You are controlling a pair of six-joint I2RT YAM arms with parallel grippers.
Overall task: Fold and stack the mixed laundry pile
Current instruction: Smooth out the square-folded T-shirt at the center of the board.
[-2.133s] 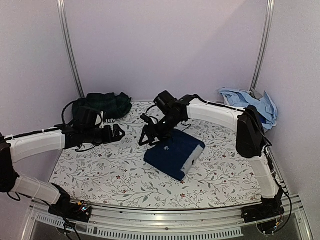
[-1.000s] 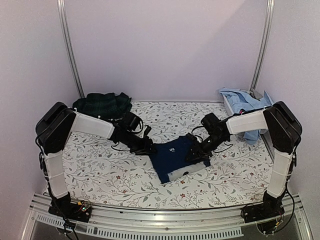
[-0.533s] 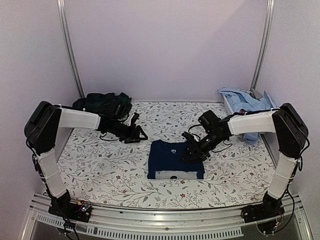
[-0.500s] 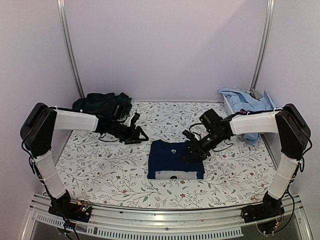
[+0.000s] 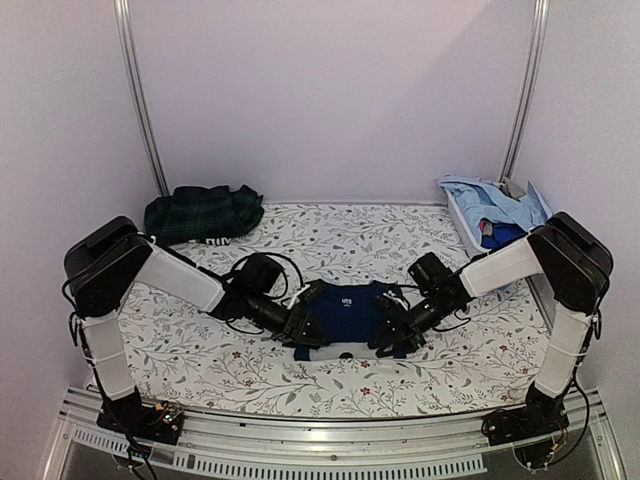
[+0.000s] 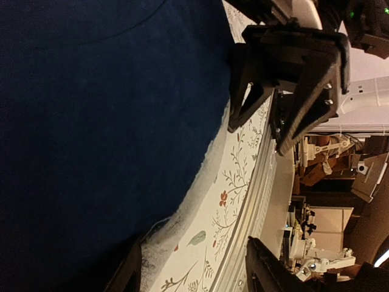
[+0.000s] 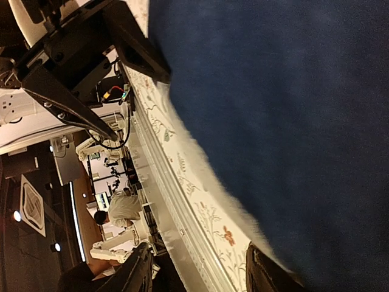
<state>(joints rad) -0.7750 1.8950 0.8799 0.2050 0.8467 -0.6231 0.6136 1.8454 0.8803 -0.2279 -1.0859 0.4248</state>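
Navy T-shirt (image 5: 348,303) lies folded near the front of the table (image 5: 200,345). Both arms have dropped from its far corners; left hand (image 5: 303,328) and right hand (image 5: 390,333) now flank its near corners, half open, gripping nothing, probably tidying the fold.

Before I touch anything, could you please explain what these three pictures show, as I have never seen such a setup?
This robot has a left arm and a right arm bolted at the table's near edge, each ending in a two-finger gripper. The wide picture looks down from above and behind them; the other two come from wrist cameras. A floral sheet covers the table. A folded navy T-shirt lies mid-sheet, a dark green plaid piece at the far left corner, light blue shirts far right. The left gripper and right gripper sit at the T-shirt's near edge, jaws open, holding nothing.
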